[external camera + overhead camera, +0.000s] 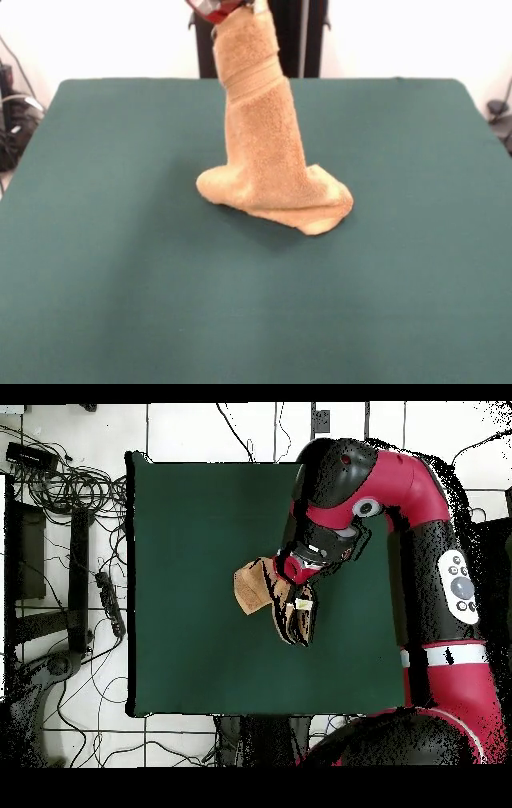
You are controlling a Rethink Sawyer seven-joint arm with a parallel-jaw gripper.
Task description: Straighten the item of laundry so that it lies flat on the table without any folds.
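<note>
Mid-table (96, 280), towel (264, 152) hoisted by gripper (232, 10), seemingly clamped

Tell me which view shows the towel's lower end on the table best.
The front view: the towel hangs from the gripper in a column, its folded lower end resting on the green table. The overhead view shows only a bunched towel, partly hidden under the arm.

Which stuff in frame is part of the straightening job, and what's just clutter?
Job:
- towel, top end held up, lower end bunched on the table
- gripper, shut on towel
- green table

Lying about:
- cables on the floor
- power strip beside the table
</note>
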